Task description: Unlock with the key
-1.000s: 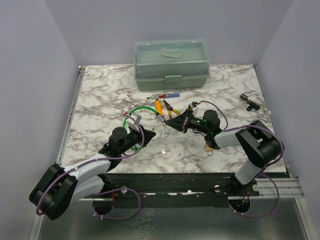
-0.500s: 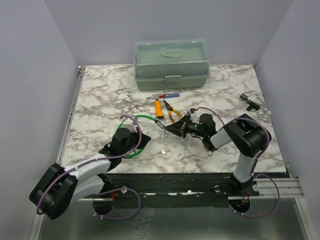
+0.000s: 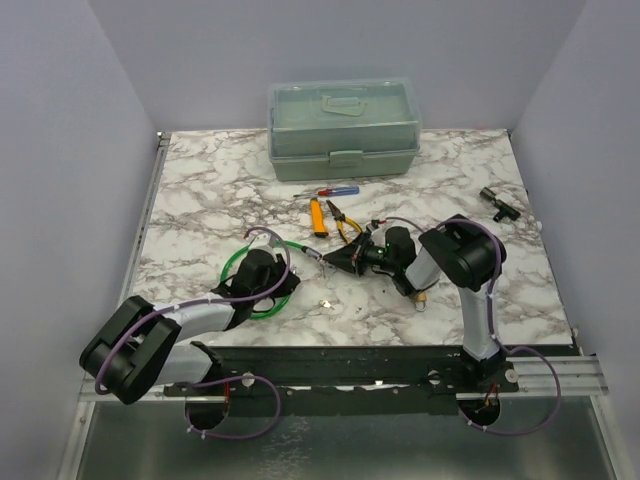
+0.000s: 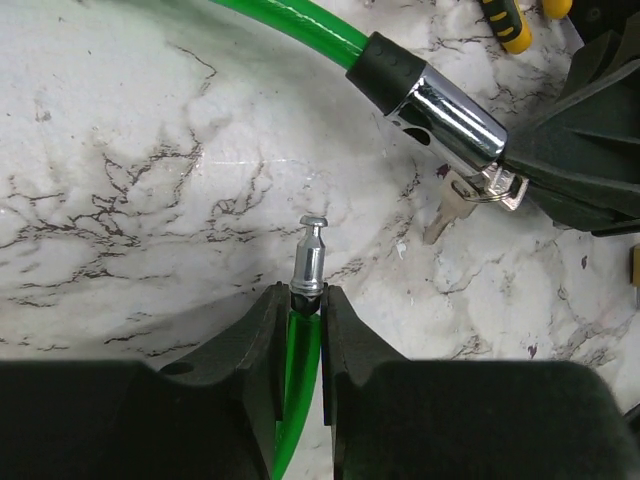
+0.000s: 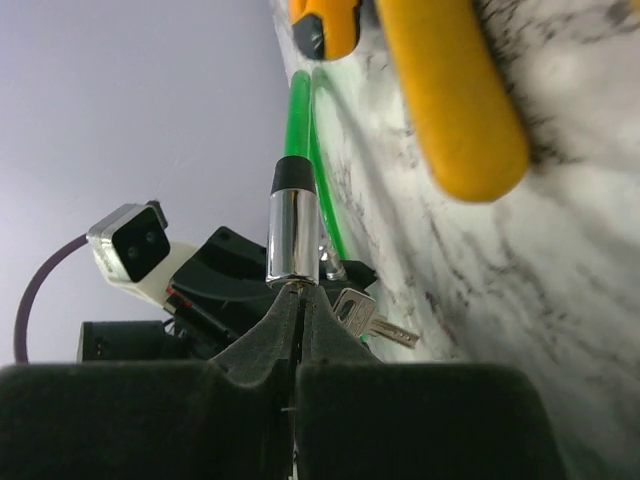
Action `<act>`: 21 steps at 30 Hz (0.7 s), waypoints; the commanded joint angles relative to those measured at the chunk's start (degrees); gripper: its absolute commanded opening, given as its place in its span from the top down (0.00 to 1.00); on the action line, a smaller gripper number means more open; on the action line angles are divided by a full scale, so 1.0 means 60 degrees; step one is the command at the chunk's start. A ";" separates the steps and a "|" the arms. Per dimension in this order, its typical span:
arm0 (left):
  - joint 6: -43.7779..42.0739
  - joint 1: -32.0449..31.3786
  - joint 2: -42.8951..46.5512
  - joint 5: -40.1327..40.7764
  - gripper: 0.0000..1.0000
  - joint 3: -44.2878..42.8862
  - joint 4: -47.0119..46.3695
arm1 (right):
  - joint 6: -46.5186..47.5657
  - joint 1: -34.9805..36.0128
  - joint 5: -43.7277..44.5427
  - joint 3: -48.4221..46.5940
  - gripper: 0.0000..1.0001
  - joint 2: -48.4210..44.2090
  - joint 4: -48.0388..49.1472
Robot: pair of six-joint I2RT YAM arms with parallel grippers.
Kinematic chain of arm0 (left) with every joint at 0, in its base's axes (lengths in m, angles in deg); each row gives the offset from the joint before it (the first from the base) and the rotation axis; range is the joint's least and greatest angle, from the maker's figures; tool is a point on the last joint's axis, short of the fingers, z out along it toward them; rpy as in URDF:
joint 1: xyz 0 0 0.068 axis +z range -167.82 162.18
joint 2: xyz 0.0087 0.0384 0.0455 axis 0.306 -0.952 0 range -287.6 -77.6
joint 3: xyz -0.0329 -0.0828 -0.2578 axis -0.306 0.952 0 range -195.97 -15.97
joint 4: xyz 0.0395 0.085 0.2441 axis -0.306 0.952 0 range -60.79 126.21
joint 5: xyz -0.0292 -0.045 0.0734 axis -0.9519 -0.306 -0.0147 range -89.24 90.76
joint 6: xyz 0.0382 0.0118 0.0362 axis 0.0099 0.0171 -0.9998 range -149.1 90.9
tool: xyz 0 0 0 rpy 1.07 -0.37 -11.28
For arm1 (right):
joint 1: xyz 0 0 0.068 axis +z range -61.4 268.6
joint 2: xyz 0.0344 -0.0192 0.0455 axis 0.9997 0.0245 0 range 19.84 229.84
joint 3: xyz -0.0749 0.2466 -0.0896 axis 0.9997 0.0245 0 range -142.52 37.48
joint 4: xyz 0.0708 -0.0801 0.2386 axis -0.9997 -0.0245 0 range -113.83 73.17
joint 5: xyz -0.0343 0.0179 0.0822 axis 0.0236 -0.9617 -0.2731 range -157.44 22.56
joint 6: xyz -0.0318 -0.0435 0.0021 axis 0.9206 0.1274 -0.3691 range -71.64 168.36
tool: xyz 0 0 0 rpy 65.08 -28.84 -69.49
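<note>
A green cable lock (image 3: 243,262) lies on the marble table. My left gripper (image 4: 303,300) is shut on the cable just behind its silver pin (image 4: 310,255); in the top view this gripper (image 3: 283,278) is at the near centre-left. The pin is out of the chrome lock cylinder (image 4: 445,120) and a short way from it. My right gripper (image 5: 300,295) is shut at the cylinder's (image 5: 293,235) keyhole end, on a key hidden between its pads. A spare key (image 5: 365,318) hangs from the ring and also shows in the left wrist view (image 4: 447,215). The right gripper (image 3: 335,260) points left.
A grey-green toolbox (image 3: 343,125) stands at the back. A red-and-blue screwdriver (image 3: 328,191), an orange-handled tool (image 3: 317,215) and yellow-handled pliers (image 3: 345,222) lie just behind the grippers. A small black part (image 3: 497,203) lies at the right. A small silver piece (image 3: 325,303) lies near the front.
The right arm has folded in and its gripper has moved left and nearer. The left gripper has pulled back, drawing the green cable loop toward the near left.
</note>
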 commanded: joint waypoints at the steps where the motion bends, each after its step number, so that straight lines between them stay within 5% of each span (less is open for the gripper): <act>1: 0.0342 0.0023 -0.0387 0.0578 0.77 -0.0210 0.0258 | 0.0275 -0.0026 -0.0049 -0.0454 0.99 0.0556 0.0604; 5: 0.0436 0.0015 -0.0406 0.0789 0.69 -0.0270 0.0374 | 0.0687 -0.0023 -0.0039 -0.0631 0.99 0.0572 0.0054; 10: 0.0569 0.0023 -0.0181 0.1090 0.58 -0.0273 0.0558 | 0.1344 -0.0030 0.0160 -0.0673 0.81 0.0205 -0.0863; 21: 0.0333 0.0023 -0.0117 0.1262 0.56 -0.0552 0.0847 | 0.2579 -0.0035 0.0631 -0.0901 0.63 -0.0674 -0.2934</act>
